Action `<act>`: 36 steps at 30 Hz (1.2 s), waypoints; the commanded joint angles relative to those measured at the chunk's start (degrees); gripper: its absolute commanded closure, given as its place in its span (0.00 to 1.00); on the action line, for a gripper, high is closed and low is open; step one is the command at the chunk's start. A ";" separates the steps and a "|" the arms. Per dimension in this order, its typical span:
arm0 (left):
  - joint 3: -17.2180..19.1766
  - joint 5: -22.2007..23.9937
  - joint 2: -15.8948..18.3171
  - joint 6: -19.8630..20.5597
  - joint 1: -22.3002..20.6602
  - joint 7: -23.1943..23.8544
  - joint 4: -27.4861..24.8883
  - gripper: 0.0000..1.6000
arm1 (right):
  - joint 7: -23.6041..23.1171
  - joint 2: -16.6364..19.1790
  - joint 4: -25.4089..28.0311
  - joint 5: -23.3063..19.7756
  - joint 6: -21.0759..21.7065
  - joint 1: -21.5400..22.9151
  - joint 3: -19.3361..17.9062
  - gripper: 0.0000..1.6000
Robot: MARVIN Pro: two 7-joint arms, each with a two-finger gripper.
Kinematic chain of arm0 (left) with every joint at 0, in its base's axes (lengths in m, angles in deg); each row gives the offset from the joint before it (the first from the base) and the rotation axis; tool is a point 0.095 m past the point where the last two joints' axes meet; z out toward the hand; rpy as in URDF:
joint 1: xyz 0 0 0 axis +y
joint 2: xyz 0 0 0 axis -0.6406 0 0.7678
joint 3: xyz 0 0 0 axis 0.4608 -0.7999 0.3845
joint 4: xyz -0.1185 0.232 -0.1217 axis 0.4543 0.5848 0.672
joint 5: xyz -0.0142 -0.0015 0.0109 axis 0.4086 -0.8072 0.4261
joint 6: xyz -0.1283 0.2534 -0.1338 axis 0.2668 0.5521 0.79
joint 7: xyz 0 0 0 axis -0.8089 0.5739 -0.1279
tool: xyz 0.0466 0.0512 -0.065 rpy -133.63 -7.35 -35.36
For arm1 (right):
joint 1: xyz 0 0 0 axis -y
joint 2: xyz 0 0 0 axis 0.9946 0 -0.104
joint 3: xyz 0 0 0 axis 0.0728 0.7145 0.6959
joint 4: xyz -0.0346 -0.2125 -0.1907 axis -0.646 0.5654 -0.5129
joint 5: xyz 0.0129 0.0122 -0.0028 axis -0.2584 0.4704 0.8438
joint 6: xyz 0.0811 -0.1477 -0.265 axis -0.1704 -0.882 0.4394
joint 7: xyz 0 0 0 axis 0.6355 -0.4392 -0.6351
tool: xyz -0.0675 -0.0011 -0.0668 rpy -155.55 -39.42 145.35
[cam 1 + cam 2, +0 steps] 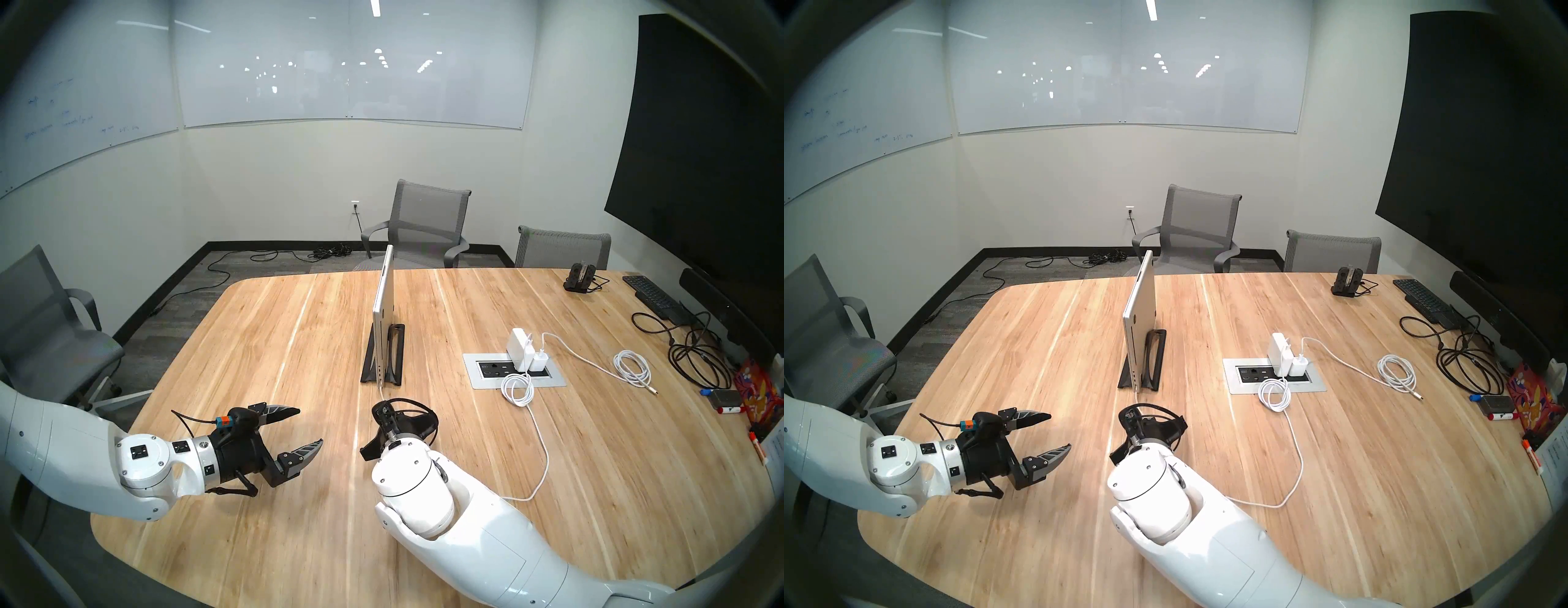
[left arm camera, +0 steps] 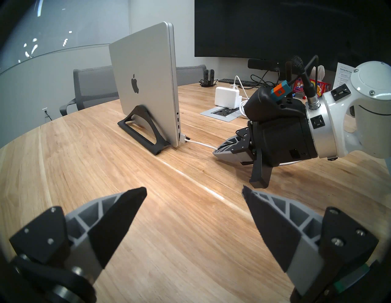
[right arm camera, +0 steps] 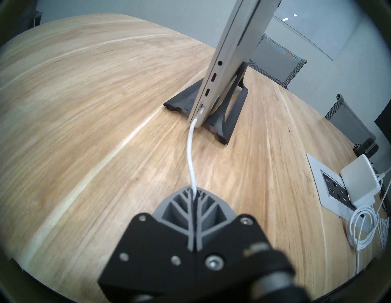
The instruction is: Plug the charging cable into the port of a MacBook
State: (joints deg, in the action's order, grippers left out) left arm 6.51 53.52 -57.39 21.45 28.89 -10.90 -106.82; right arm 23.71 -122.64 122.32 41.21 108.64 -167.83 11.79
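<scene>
Right wrist: fingers (image 3: 195, 193) pinch charging cable (image 3: 189, 148) entering MacBook (image 3: 228, 53).

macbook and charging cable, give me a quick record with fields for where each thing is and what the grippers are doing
macbook: upright on edge in black stand, lid shut
charging cable: connector sits at the lowest port on the macbook's edge
right gripper: shut on the charging cable, short of the connector
left gripper: open, holding nothing, above the table
power brick: at the table's outlet panel
</scene>
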 commanded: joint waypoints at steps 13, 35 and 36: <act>0.52 -0.15 -0.14 -0.24 -0.41 -0.14 -0.22 0.00 | 1.84 -0.26 -1.98 4.02 0.02 2.41 2.21 1.00; 0.51 -0.14 -0.14 -0.24 -0.41 -0.14 -0.22 0.00 | 2.30 -1.21 -3.42 4.46 0.51 3.15 1.23 1.00; 0.51 -0.14 -0.14 -0.24 -0.41 -0.14 -0.22 0.00 | 2.26 -1.33 -3.43 4.35 0.51 3.13 1.12 1.00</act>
State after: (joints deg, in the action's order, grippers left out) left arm 6.52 53.51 -57.39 21.45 28.89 -10.90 -106.82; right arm 26.32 -123.06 118.06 45.60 108.87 -165.89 12.83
